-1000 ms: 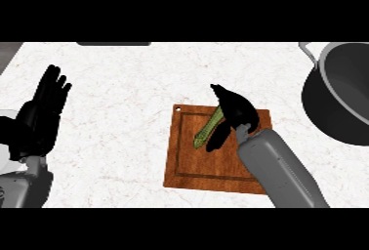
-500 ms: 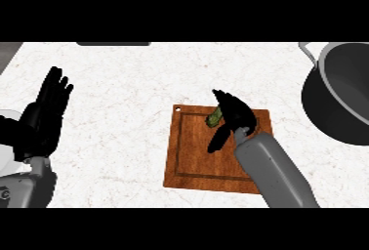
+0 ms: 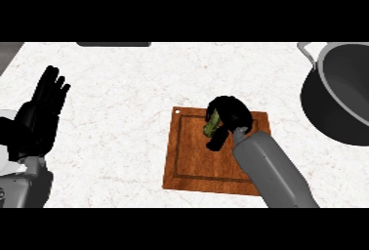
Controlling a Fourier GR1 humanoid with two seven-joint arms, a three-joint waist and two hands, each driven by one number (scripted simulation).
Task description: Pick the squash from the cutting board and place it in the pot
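Since half a second ago the right hand [image 3: 229,117] has curled in tighter over the squash [image 3: 212,123] at the far end of the cutting board [image 3: 198,158]; its fingers, which then stretched down along the vegetable, now wrap round it, so that only a short green strip shows at the hand's left side. A second ago far more of the squash lay bare. The squash itself has hardly shifted: it is on the board's far middle part, whether touching the wood or just lifted I cannot tell, its long axis running near-to-far with a slight lean. The board, the pot [image 3: 338,93] and the counter [image 3: 115,97] look unchanged.

What the coming move turns on is that the pot lies to the right of the hand and somewhat farther off, apart from the board, with its open mouth facing up. The right hand is plainly the nearer one, and I judge the carry will go rightward and away.

The left hand [image 3: 43,114] rests open at the left edge, fingers up, well apart from the board.
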